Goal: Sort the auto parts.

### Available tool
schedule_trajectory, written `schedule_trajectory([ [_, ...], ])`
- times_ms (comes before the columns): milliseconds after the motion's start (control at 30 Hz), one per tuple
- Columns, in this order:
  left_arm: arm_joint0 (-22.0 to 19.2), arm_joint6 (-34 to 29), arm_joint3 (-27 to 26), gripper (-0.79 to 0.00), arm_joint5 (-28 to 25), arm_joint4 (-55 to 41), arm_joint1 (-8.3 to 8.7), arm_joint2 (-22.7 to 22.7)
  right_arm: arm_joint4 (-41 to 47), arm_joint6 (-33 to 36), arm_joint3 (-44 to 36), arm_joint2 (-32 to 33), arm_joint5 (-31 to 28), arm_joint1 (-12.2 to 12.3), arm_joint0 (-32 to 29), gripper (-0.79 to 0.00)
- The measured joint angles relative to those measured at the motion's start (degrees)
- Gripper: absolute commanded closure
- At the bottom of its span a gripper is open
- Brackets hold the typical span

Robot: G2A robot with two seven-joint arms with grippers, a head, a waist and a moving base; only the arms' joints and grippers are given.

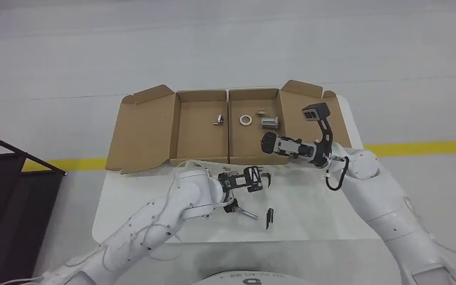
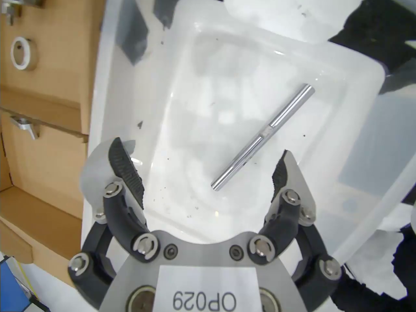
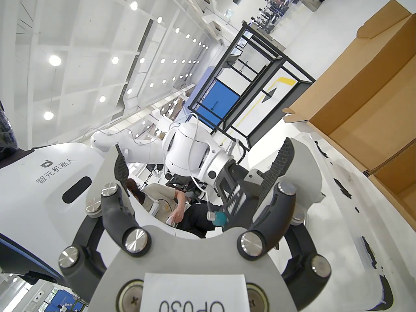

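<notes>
Left gripper [image 2: 201,150]: jaws wide apart, holding nothing, poised above a clear tray [image 2: 378,72] on the white table [image 1: 313,206]. Tray contents: 1 shiny metal rod [image 2: 263,136], lying flat and slantwise on the tray floor, untouched, just beyond the fingertips. Right gripper [image 3: 201,160]: jaws likewise wide apart, holding nothing, over the near part of the right compartment of the box [image 1: 199,139]. The box is brown cardboard with 2 compartments and flaps folded out; it sits at the table's far side, just beside the tray. Left compartment: 1 small metal bracket [image 1: 219,119]. Right compartment: 1 white ring [image 1: 244,120], 1 grey metal cylinder [image 1: 269,122], and 1 smaller metal piece [image 1: 261,112] too small to identify. The tray's outline is hard to trace from above, and the dark patches around it in the left wrist view cannot be identified. Each gripper's plate carries 1 white printed label [image 2: 208,289].
</notes>
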Motion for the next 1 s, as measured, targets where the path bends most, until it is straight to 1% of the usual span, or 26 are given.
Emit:
schedule_trajectory([
  [167,-4.2,-2.6,4.0,-0.785,-0.4,-3.8,-1.97,3.7,0.0,0.0,0.0,0.0,0.0,0.0,0.0,-0.785],
  [267,-5.6,-3.8,5.8,-0.785,-1.2,-5.1,-2.74,5.3,0.0,0.0,0.0,0.0,0.0,0.0,0.0,-0.785],
  [433,-7.1,-5.1,8.0,-0.779,-2.9,-7.1,-3.56,7.1,0.0,0.0,0.0,0.0,0.0,0.0,0.0,-0.785],
  [500,-7.5,-5.5,8.7,-0.745,-3.2,-7.5,-3.80,7.7,0.0,0.0,0.0,0.0,0.0,0.0,0.0,-0.785],
  [633,-7.9,-6.0,9.6,-0.631,-3.8,-7.5,-4.12,8.8,0.0,0.0,0.0,0.0,0.0,0.0,0.0,-0.785],
  [833,-8.2,-5.8,11.1,-0.539,-4.0,-7.4,-4.43,9.6,0.0,0.0,0.0,0.0,0.0,0.0,0.0,-0.785],
  [900,-8.4,-5.7,11.8,-0.477,-4.3,-7.4,-4.56,10.0,0.0,0.0,0.0,0.0,0.0,0.0,0.0,-0.785],
  [933,-8.5,-5.7,12.1,-0.416,-4.3,-7.3,-4.66,10.2,0.0,0.0,0.0,0.0,0.0,0.0,0.0,-0.785],
  [967,-8.6,-5.6,12.3,-0.372,-4.3,-7.3,-4.72,10.3,0.0,0.0,0.0,0.0,0.0,0.0,0.0,-0.785],
  [1000,-8.7,-5.6,12.4,-0.357,-4.4,-7.4,-4.79,10.4,0.0,0.0,0.0,0.0,0.0,0.0,0.0,-0.785],
])
